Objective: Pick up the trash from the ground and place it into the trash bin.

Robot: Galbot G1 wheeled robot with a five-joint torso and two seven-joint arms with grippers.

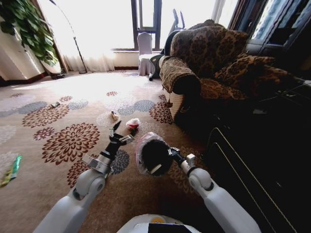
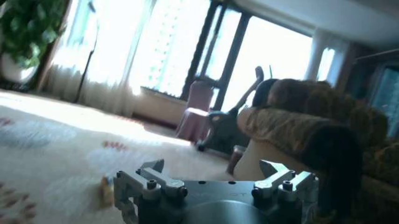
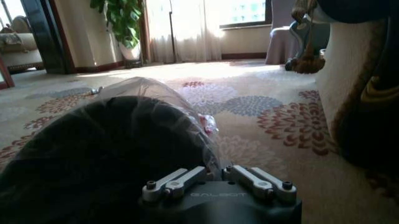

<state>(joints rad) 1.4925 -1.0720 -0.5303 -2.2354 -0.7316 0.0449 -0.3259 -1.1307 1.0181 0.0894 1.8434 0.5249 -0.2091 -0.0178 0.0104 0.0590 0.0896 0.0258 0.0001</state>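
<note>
Head view: small round black bin lined with a crinkled pinkish-grey plastic bag (image 1: 151,156) carried off the flower-patterned carpet (image 1: 58,121), tipped with its dark mouth turned up and back toward the robot. Pinched at the rim by the right gripper (image 1: 168,152), at 3 o'clock of the bin, one pad inside the liner and one outside. Probably held this way to keep the opening near the working hand, for a short drop of anything picked up.

Right arm stretched forward and bent slightly inward, wrist level with the rim; seen in the right wrist view, right gripper (image 3: 215,179) pressed together on the bin wall (image 3: 93,154).

Left gripper (image 1: 124,132) at 9 o'clock of the bin, just beside it, spread wide and holding nothing, aimed toward 12 o'clock. Left arm reaching forward and low, elbow bent, wrist roughly level over the carpet, apparently lined up on the nearest litter.

White-red crumpled wad (image 1: 132,124) on the carpet at 12 o'clock of the left gripper, near its tips but apart from them. Yellowish scrap (image 1: 114,115) a little beyond, at 11 o'clock. Green wrapper (image 1: 12,169) well apart, at 9 o'clock. A pale piece of litter already in the bin, seen in the dark mouth.
</note>
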